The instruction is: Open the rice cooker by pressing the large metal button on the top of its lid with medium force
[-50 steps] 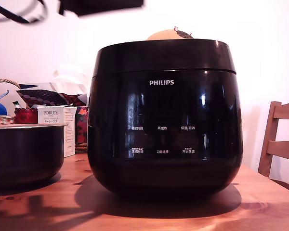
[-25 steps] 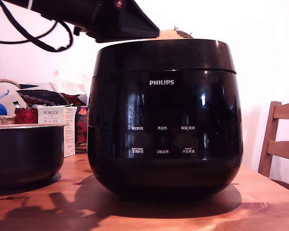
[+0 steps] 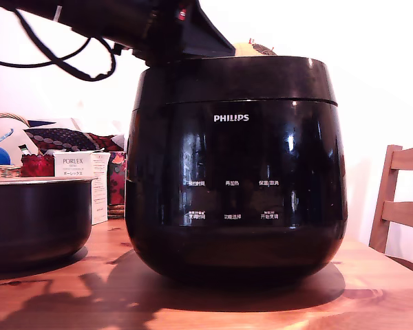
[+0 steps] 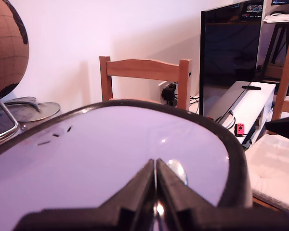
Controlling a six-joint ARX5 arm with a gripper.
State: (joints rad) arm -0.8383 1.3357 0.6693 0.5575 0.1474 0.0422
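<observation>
The rice cooker [image 3: 237, 172], glossy black with a white PHILIPS logo, stands mid-table in the exterior view. Its lid [image 3: 237, 79] is down. My arm reaches in from the exterior view's upper left, and the gripper [image 3: 217, 47] sits low over the left part of the lid top. In the wrist view the gripper [image 4: 155, 164] is shut, its two black fingers pressed together just above the shiny lid [image 4: 101, 149]. The round metal button [image 4: 177, 170] lies just beyond the fingertips, slightly to one side. Whether the tips touch the lid is unclear.
A smaller dark pot with a pale rim [image 3: 34, 220] stands on the wooden table [image 3: 372, 295] at the exterior view's left, with a white box [image 3: 82, 172] and a basket [image 3: 0, 168] behind it. A wooden chair [image 3: 399, 199] is at the right. A globe [image 4: 7, 43] stands beyond the cooker.
The arm has come down from the top left of the exterior view and moved right, so the gripper now sits lower and further over the lid. The cooker has not moved.
</observation>
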